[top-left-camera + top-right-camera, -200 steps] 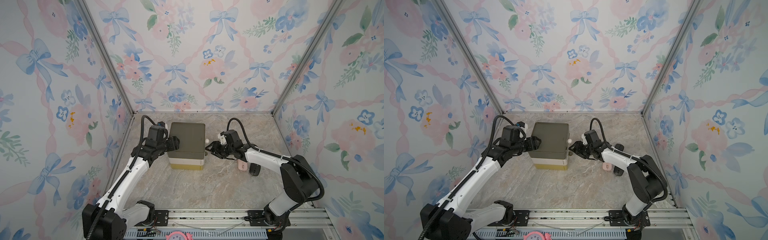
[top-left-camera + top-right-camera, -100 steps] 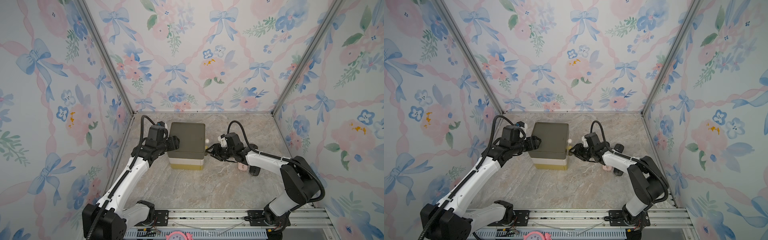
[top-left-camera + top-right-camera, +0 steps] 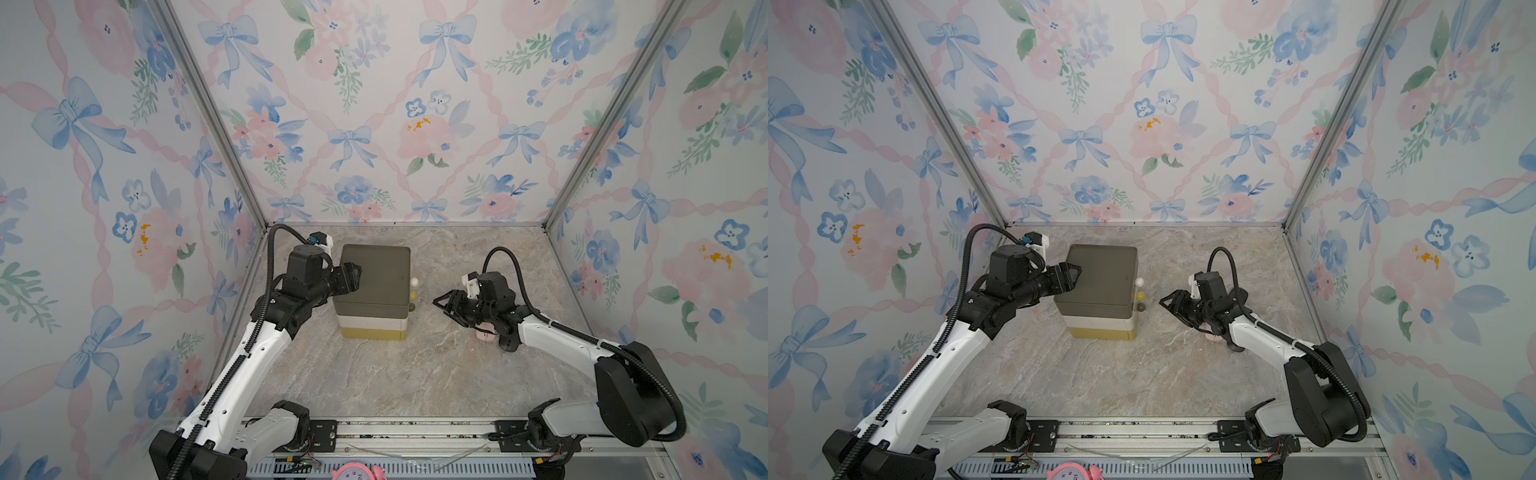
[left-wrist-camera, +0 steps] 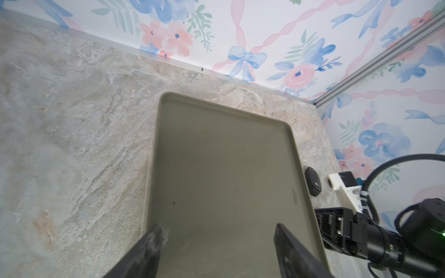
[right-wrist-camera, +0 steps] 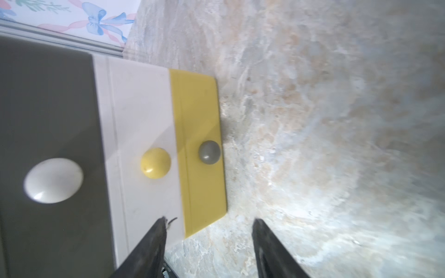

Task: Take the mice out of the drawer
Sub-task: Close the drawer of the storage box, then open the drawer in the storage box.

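Right wrist view is showing the right gripper (image 5: 210, 220) open before small round knobs (image 5: 155, 163) (easy to slip off), while the left gripper (image 4: 219, 226) is hovering open over a drawer unit (image 4: 224, 168) liable to slide.

Both top views are bright and evenly lit by diffuse light from above. Shadows are soft: a faint one lies on the floor (image 3: 374, 374) at the base of the box (image 3: 376, 274). Both views are sharp throughout. The left wrist view is sharp on the floor and box top; its fingers (image 4: 144, 252) at the frame edge are soft. The right wrist view is blurred overall, most on the floor, where a pale glare patch (image 5: 277, 183) shows. The white knob (image 5: 53, 180) and yellow knob (image 5: 155, 163) carry small highlights
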Robot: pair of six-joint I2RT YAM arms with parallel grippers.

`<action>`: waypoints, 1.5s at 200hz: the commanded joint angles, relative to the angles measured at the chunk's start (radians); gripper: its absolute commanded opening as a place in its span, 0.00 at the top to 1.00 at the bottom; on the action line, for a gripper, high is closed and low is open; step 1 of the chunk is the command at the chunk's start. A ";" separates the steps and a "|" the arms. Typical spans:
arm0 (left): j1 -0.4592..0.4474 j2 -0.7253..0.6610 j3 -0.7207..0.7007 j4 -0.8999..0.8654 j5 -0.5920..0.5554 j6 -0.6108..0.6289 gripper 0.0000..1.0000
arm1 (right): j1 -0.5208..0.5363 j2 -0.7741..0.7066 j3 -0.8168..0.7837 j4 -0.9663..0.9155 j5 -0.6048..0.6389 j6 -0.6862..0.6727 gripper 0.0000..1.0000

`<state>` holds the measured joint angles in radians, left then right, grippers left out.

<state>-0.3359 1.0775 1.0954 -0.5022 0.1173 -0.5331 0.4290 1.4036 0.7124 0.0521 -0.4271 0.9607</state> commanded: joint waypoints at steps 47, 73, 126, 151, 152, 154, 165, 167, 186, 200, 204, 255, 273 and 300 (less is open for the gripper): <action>-0.164 0.079 0.052 0.001 -0.037 -0.048 0.27 | -0.016 0.212 0.048 0.157 -0.112 -0.069 0.46; -0.176 0.098 0.048 0.000 -0.069 -0.051 0.27 | 0.013 0.292 0.093 0.224 -0.143 -0.054 0.48; -0.176 0.122 0.014 -0.001 -0.126 -0.036 0.27 | 0.037 0.405 0.104 0.410 -0.186 0.023 0.51; -0.173 0.128 0.002 -0.001 -0.141 -0.034 0.27 | 0.051 0.437 0.099 0.485 -0.195 0.040 0.53; -0.174 0.128 0.002 -0.001 -0.143 -0.033 0.27 | 0.052 0.438 0.099 0.487 -0.196 0.040 0.53; -0.175 0.128 0.001 -0.002 -0.145 -0.032 0.27 | 0.052 0.440 0.099 0.491 -0.197 0.042 0.53; -0.174 0.132 -0.004 0.000 -0.148 -0.033 0.27 | 0.053 0.456 0.095 0.520 -0.203 0.056 0.53; -0.173 0.133 -0.004 0.000 -0.149 -0.033 0.27 | 0.053 0.460 0.094 0.528 -0.204 0.059 0.53; -0.174 0.142 -0.001 -0.002 -0.147 -0.035 0.27 | 0.056 0.487 0.089 0.583 -0.215 0.079 0.53; -0.174 0.146 0.002 -0.002 -0.144 -0.036 0.27 | 0.057 0.502 0.084 0.617 -0.218 0.091 0.53; -0.173 0.147 0.001 -0.001 -0.144 -0.036 0.27 | 0.057 0.506 0.084 0.623 -0.218 0.094 0.53; -0.174 0.162 0.004 0.000 -0.149 -0.036 0.27 | 0.078 0.563 0.098 0.680 -0.226 0.128 0.54; -0.174 0.164 0.003 -0.001 -0.153 -0.035 0.27 | 0.082 0.582 0.090 0.743 -0.228 0.159 0.57; -0.172 0.165 0.004 -0.002 -0.157 -0.032 0.27 | 0.082 0.592 0.091 0.752 -0.226 0.160 0.61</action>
<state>-0.5095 1.2217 1.1042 -0.4648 -0.0269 -0.5652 0.4965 1.9751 0.8024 0.7399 -0.6426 1.1011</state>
